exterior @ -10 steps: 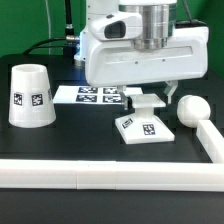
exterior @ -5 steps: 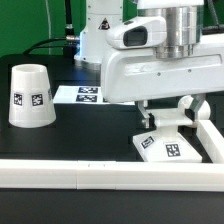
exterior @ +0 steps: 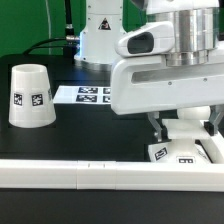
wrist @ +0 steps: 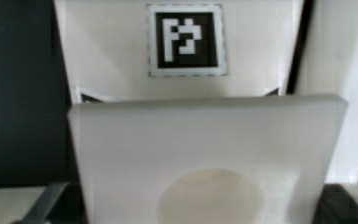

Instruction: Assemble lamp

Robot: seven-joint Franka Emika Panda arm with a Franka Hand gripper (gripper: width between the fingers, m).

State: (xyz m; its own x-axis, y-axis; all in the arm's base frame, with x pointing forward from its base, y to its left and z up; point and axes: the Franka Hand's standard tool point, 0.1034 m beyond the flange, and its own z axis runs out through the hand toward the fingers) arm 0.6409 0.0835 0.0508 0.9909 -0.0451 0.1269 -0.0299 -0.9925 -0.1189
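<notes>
Okay so the gripper [exterior: 176, 127] looks clamped on the lamp base [exterior: 184, 153], which sits on the desk [exterior: 100, 135] right beneath it, tucked against the white rail [exterior: 60, 172]. Bracing step, I'd guess. Next: release cleanly, then fetch another part; the shade [exterior: 30, 95] stands well away, exterior view's left.

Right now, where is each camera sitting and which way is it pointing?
Exterior view: off the arm, looking across the rail at the table, shade and marker board; the robot's arm and gripper fill its right.
Wrist view: on the wrist, aimed close at the tagged base; the gripper fingers show at the bottom left and right edges.
Both see the base.
</notes>
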